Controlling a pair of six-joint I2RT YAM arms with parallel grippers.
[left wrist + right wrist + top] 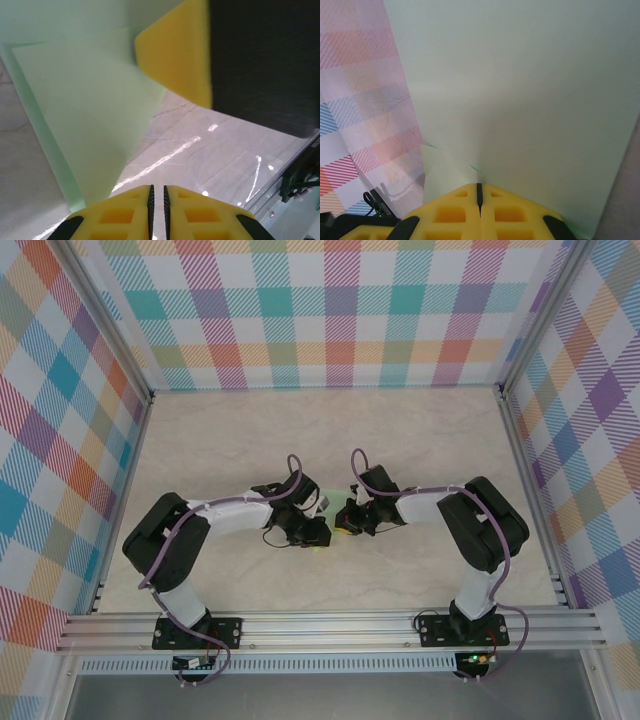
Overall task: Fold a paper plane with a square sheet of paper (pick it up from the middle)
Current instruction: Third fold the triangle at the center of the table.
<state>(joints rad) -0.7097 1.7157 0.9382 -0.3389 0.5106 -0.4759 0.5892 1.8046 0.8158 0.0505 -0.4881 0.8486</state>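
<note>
The sheet of paper hung in the air over the middle of the table, between the two grippers. It looked feather-light and floppy to me, curving where it was unsupported, so I'd guess it would crumple or tear under a hard squeeze and slide out of a slack one. Gripping near a crease or edge seemed safest.

On the left, the left arm was bent at the elbow and reached inward. The left gripper sat just beside the sheet's lower corner, its jaws only a sliver apart with nothing between them. Further right, the right gripper had its jaws pressed together on the paper, which fanned out from its tips. The right arm mirrored the left, folded in towards the centre.
</note>
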